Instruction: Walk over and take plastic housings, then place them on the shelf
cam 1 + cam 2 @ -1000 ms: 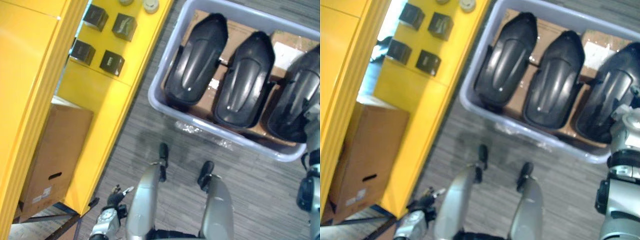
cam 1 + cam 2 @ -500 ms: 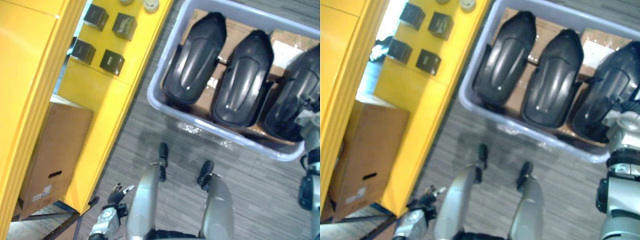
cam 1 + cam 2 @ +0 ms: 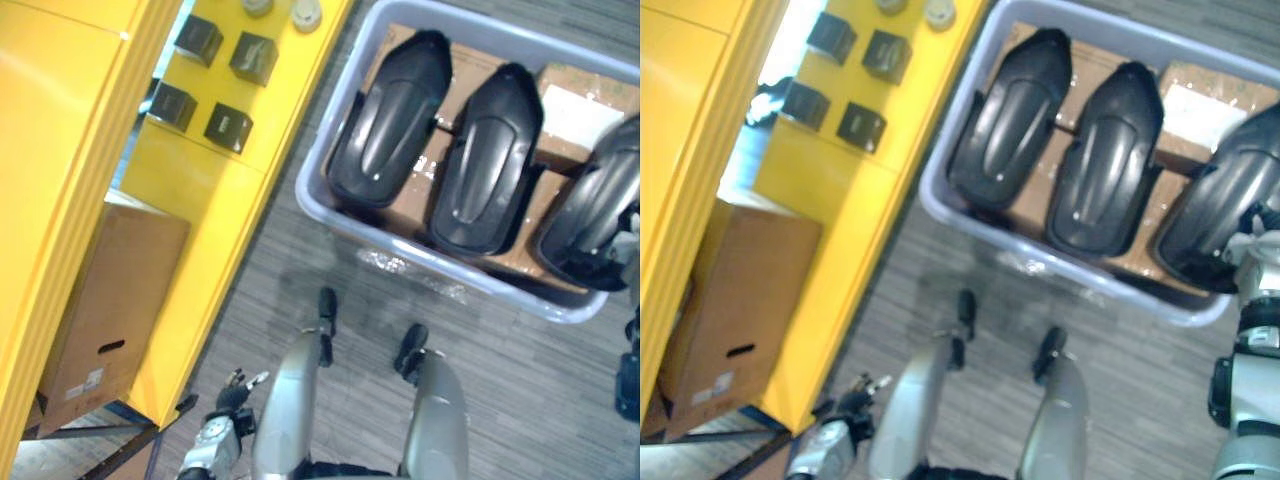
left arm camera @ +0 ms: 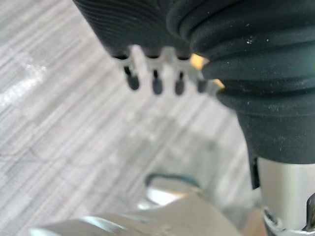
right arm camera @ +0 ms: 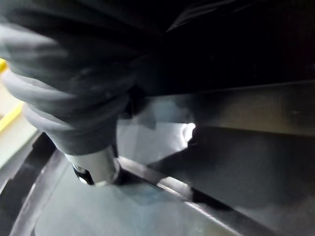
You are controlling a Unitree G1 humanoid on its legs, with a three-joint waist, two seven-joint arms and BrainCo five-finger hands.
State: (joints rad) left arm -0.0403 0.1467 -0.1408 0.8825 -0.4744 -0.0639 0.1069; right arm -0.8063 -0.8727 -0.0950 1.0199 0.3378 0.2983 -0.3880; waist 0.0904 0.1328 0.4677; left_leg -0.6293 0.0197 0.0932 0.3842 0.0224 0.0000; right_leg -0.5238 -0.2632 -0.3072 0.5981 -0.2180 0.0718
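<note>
Three black plastic housings lie side by side in a pale grey bin (image 3: 452,277): the left one (image 3: 385,120), the middle one (image 3: 490,160) and the right one (image 3: 595,215). My right hand (image 3: 1252,246) is at the bin's right end, shut on the near edge of the right housing, which sits tilted. In the right wrist view one finger (image 5: 96,169) presses on the housing's dark surface (image 5: 231,162). My left hand (image 3: 235,385) hangs low beside the yellow shelf (image 3: 225,190), fingers (image 4: 155,86) straight and holding nothing.
Several small black boxes (image 3: 228,127) and two round caps (image 3: 305,14) sit on the yellow shelf's surface. A cardboard box (image 3: 110,300) stands on a lower level at the left. Cardboard cartons (image 3: 575,110) lie under the housings in the bin. Grey wood-look floor lies between shelf and bin.
The right hand's fingers have curled onto the right housing. That housing has swung to a steeper tilt toward the right. The left hand has stayed put.
</note>
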